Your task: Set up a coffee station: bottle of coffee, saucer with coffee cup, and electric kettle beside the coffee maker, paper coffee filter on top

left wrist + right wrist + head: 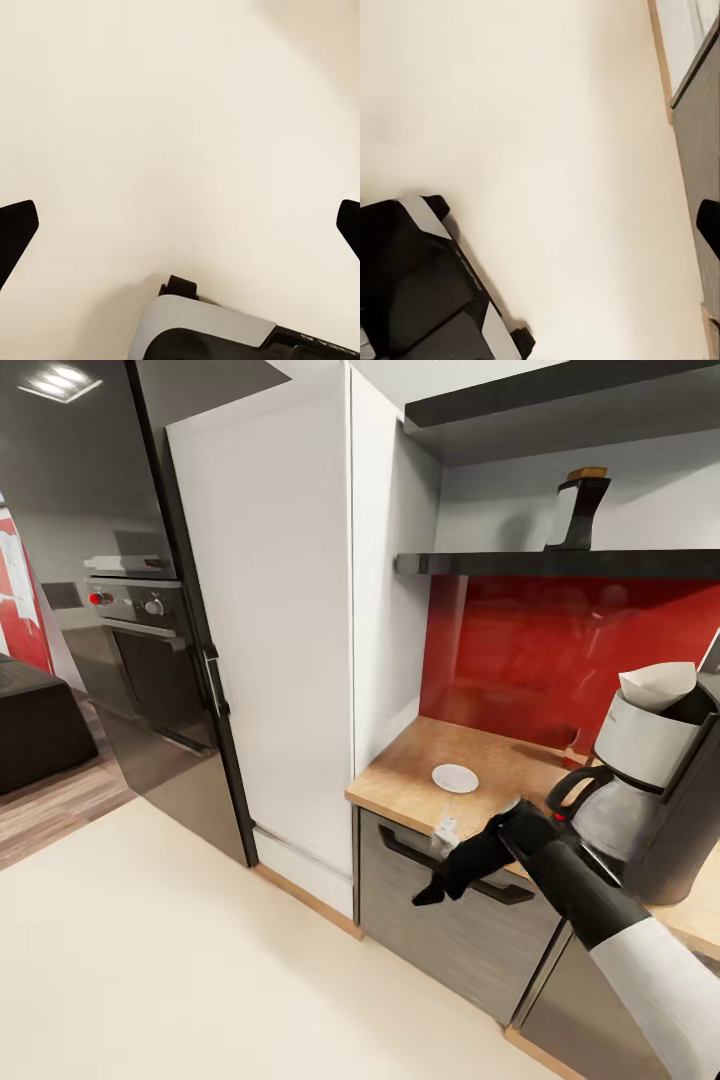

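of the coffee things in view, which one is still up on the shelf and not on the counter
The dark bottle of coffee, with its tan cap, stands on the black shelf. The saucer and the coffee maker sit below on the wooden countertop.

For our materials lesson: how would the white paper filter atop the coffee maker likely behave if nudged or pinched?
The paper filter looks thin and folded, so it is probably floppy and crushable. It sits loosely atop the coffee maker, one corner sticking up, so a light nudge could likely shift it.
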Robot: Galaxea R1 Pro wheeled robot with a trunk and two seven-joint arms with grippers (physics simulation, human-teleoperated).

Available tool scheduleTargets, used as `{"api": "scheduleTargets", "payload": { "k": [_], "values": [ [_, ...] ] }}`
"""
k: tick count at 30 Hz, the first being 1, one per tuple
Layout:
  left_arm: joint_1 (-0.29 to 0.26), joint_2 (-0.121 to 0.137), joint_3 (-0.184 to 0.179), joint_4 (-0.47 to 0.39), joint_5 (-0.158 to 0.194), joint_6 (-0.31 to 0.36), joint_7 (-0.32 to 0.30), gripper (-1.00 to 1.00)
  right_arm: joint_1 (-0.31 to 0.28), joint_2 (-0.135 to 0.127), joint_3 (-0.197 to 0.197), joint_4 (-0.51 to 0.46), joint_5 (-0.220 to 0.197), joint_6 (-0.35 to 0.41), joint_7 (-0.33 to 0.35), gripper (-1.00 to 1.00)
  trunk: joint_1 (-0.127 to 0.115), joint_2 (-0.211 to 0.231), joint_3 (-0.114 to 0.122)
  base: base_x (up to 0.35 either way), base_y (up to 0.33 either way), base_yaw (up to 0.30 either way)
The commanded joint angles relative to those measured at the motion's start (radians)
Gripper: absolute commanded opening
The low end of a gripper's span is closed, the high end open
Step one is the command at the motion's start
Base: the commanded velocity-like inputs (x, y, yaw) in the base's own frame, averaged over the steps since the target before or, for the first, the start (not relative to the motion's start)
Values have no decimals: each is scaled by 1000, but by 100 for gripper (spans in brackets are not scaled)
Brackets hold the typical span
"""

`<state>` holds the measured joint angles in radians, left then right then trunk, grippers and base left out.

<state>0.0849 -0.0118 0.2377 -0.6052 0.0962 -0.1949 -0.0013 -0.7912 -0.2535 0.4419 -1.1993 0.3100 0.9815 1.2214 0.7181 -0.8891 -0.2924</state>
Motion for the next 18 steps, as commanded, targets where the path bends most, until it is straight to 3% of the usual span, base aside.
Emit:
{"api": "scheduleTargets", "payload": {
  "k": [1, 3, 7, 11, 14, 18],
  "values": [
    [0, 0, 0, -1, 10, -1, 0, 100, 11, 1, -3, -2, 9, 1, 10, 100, 0, -1, -1, 0, 0, 0],
    [0, 0, 0, -1, 10, 0, 0, 100, 45, 4, -12, -5, -1, -27, 9, 100, 0, -1, -1, 0, 0, 0],
    [0, 0, 0, -1, 10, -1, 0, 100, 128, 5, -20, -10, -110, -83, 8, 100, 0, -1, -1, 0, 0, 0],
    [0, 0, 0, -1, 10, -1, 0, 100, 209, 5, -46, -11, -165, -127, 8, 100, 0, -1, -1, 0, 0, 0],
    [-1, 0, 0, 0, 10, 0, 0, 100, 313, 5, -126, -3, -179, -215, 7, 100, 0, -1, -1, 0, 0, 0],
    [-1, 0, 0, 3, 10, -1, -1, 100, 409, 4, -218, 25, -183, -261, 8, 100, 0, -1, -1, 0, 0, 0]
  ]
}}
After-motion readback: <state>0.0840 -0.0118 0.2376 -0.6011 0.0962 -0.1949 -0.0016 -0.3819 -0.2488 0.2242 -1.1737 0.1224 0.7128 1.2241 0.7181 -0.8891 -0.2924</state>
